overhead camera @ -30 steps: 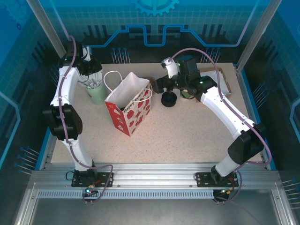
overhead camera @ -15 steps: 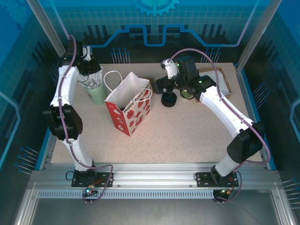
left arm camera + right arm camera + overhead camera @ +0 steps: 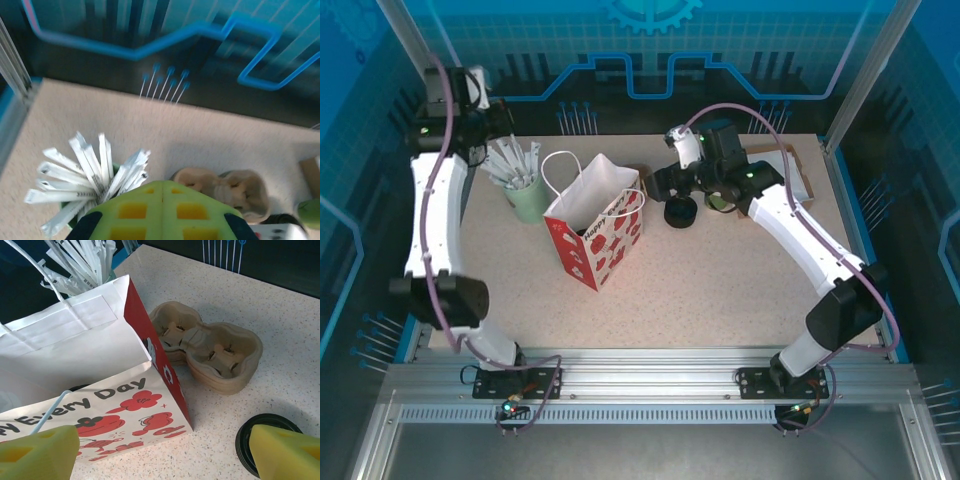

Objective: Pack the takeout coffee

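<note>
In the top view, we see the paper bag (image 3: 605,235) standing open between both arms. In the left wrist view, the left gripper (image 3: 162,189) has its fingers pressed together near white packets (image 3: 87,165). In the right wrist view, the right gripper (image 3: 162,442) is spread wide. A dark rim (image 3: 77,388) lies inside the bag, and we cannot tell whether it is the takeout coffee.
</note>
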Available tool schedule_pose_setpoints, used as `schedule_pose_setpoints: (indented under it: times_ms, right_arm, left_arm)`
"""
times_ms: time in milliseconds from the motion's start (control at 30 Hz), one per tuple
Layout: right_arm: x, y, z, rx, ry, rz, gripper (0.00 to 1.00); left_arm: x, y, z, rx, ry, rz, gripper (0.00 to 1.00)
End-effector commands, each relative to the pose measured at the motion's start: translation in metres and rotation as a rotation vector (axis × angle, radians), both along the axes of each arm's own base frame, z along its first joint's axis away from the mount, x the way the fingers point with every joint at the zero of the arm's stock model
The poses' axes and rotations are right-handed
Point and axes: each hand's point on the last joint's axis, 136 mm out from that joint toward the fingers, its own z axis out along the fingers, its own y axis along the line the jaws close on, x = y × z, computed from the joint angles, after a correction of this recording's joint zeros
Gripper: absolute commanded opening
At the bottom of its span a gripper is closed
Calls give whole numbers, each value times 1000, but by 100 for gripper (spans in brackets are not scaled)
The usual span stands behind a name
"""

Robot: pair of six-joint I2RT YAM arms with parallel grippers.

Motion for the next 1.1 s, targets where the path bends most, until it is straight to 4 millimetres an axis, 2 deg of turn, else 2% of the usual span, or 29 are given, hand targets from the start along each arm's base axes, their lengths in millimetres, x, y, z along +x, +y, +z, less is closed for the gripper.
schedule_pose_setpoints:
  times_ms: [0, 100, 200, 333, 433, 500, 633, 833, 1067]
  right_arm:
    - [-6, -12, 25, 11, -54, -19, 90]
    - [-9, -15, 28, 11, -62, -24, 90]
    - [-12, -20, 31, 4, -71, -34, 90]
    - [-15, -34, 33, -5, -75, -70, 90]
    - [-17, -47, 32, -7, -68, -104, 91]
    - [-19, -56, 32, -6, -65, -123, 91]
    - [-24, -69, 31, -3, -65, -149, 91]
    - [-30, -81, 29, -7, -61, -176, 91]
    - [-27, -84, 23, -14, -49, -184, 91]
  left_arm:
    - [-54, -18, 100, 36, -264, -5, 0]
    - [-88, -42, 146, -2, -394, -68, 0]
    - [-119, -71, 183, -39, -498, -157, 0]
    - [-141, -107, 208, -101, -563, -292, 0]
    - [-141, -130, 211, -171, -561, -384, 0]
    - [-135, -145, 203, -194, -531, -433, 0]
    - [-114, -157, 175, -190, -446, -446, 0]
    - [-85, -172, 121, -192, -328, -450, 0]
    - [-58, -187, 54, -213, -196, -453, 0]
